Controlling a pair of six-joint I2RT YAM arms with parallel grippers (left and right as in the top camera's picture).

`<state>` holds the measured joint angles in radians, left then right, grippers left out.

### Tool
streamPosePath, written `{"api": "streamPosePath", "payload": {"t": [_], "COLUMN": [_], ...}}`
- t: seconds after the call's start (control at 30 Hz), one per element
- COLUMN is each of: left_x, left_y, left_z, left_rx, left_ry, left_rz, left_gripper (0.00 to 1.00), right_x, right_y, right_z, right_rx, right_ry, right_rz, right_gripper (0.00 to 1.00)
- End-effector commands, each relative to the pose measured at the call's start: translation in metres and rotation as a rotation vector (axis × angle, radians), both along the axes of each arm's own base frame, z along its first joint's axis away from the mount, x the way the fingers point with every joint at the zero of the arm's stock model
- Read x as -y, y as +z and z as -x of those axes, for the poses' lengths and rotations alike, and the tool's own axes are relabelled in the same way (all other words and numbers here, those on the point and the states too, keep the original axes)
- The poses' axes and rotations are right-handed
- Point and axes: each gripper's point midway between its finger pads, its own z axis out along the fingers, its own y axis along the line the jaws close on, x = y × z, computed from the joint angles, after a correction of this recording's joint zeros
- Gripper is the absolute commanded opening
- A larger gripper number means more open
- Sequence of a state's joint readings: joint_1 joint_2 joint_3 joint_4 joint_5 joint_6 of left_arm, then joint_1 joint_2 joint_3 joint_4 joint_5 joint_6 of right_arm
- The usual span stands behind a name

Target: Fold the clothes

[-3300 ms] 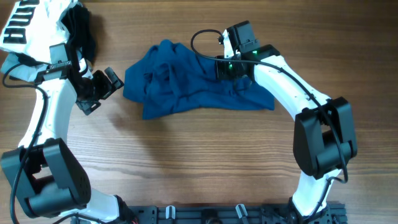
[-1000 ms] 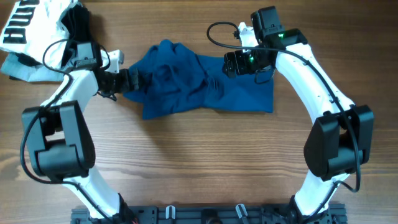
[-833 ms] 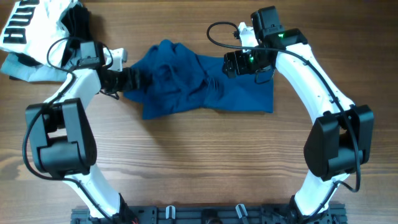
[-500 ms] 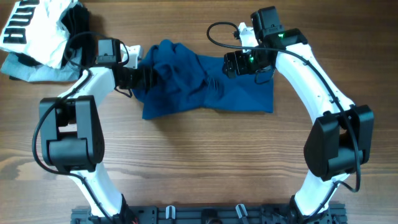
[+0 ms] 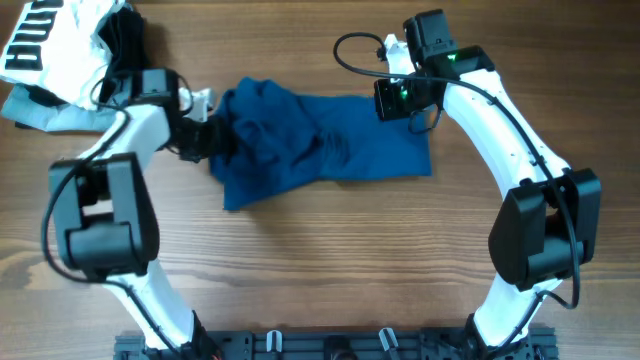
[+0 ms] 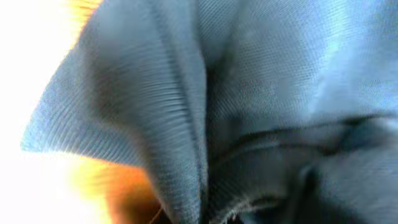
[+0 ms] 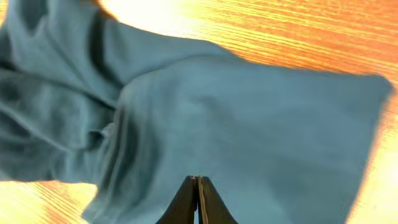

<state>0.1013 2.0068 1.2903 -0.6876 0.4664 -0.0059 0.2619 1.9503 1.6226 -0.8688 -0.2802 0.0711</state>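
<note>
A crumpled blue garment (image 5: 320, 145) lies across the middle of the wooden table. My left gripper (image 5: 207, 138) is at its left edge, shut on a bunch of the fabric. The left wrist view is filled with blue cloth (image 6: 249, 93) pressed close to the lens, and the fingers are hidden there. My right gripper (image 5: 393, 100) sits above the garment's upper right edge. In the right wrist view its tips (image 7: 198, 180) are pressed together, empty, above the blue cloth (image 7: 249, 124), which stretches fairly flat away from them.
A pile of other clothes lies at the far left corner: a white piece with black lettering (image 5: 45, 40), a black piece (image 5: 125, 40) and a pale grey-blue piece (image 5: 40, 110). Bare wood (image 5: 330, 260) spans the near half of the table.
The left gripper has shut on the blue garment. It pushed in at its left edge. The garment's top edge now runs straighter and its right corner has drawn inward.
</note>
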Motion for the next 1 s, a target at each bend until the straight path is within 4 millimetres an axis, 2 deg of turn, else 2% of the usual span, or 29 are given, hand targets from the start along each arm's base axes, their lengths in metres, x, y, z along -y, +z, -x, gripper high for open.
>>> {"api": "streamPosePath", "payload": {"t": [0.0, 0.1, 0.2, 0.33, 0.4, 0.47, 0.5, 0.6, 0.63, 0.77, 0.8, 0.83, 0.87, 0.9, 0.93, 0.97], "left_x": [-0.022, -0.017, -0.012, -0.019, -0.020, -0.011, -0.002, 0.057, 0.070, 0.161, 0.181, 0.201, 0.208, 0.215, 0.225, 0.233], "left_y": [0.069, 0.094, 0.110, 0.139, 0.161, 0.176, 0.179, 0.175, 0.173, 0.158, 0.152, 0.141, 0.135, 0.128, 0.119, 0.115], "left_z": [-0.009, -0.003, 0.003, 0.008, 0.011, 0.009, 0.008, 0.008, 0.006, -0.005, -0.006, -0.007, -0.007, -0.008, -0.008, -0.010], "left_rx": [0.109, 0.151, 0.173, 0.234, 0.263, 0.297, 0.308, 0.310, 0.311, 0.312, 0.311, 0.300, 0.285, 0.268, 0.257, 0.261], "left_ry": [0.040, 0.030, 0.020, 0.035, 0.038, 0.019, -0.003, -0.095, -0.101, -0.120, -0.128, -0.131, -0.117, -0.102, -0.104, -0.110], "left_rz": [-0.073, -0.090, -0.092, -0.140, -0.150, -0.147, -0.142, -0.099, -0.084, 0.026, 0.048, 0.064, 0.067, 0.074, 0.084, 0.091], "left_gripper": [0.04, 0.04, 0.04, 0.04, 0.04, 0.04, 0.04, 0.04, 0.04, 0.04, 0.04, 0.04, 0.04, 0.04, 0.04, 0.04], "right_x": [-0.002, -0.005, -0.003, 0.004, 0.005, 0.004, 0.003, 0.003, 0.003, -0.007, -0.012, -0.014, -0.012, -0.006, 0.011, 0.028], "right_y": [-0.027, -0.057, -0.083, -0.123, -0.135, -0.138, -0.138, -0.137, -0.137, -0.134, -0.126, -0.106, -0.085, -0.043, 0.011, 0.052], "right_z": [0.008, 0.013, 0.014, 0.022, 0.025, 0.026, 0.025, 0.025, 0.026, 0.026, 0.021, 0.011, -0.001, -0.019, -0.036, -0.043], "right_rx": [-0.070, -0.136, -0.186, -0.272, -0.301, -0.309, -0.306, -0.312, -0.313, -0.321, -0.303, -0.264, -0.219, -0.129, -0.016, 0.075], "right_ry": [-0.029, -0.045, -0.053, -0.083, -0.083, -0.082, -0.085, -0.100, -0.100, -0.084, -0.076, -0.076, -0.083, -0.094, -0.119, -0.146], "right_rz": [-0.007, -0.019, 0.003, 0.053, 0.057, 0.052, 0.050, 0.044, 0.043, -0.011, -0.049, -0.102, -0.132, -0.188, -0.249, -0.273], "right_gripper": [0.04, 0.04, 0.04, 0.04, 0.04, 0.04, 0.04, 0.04, 0.04, 0.04, 0.04, 0.04, 0.04, 0.04, 0.04, 0.04]}}
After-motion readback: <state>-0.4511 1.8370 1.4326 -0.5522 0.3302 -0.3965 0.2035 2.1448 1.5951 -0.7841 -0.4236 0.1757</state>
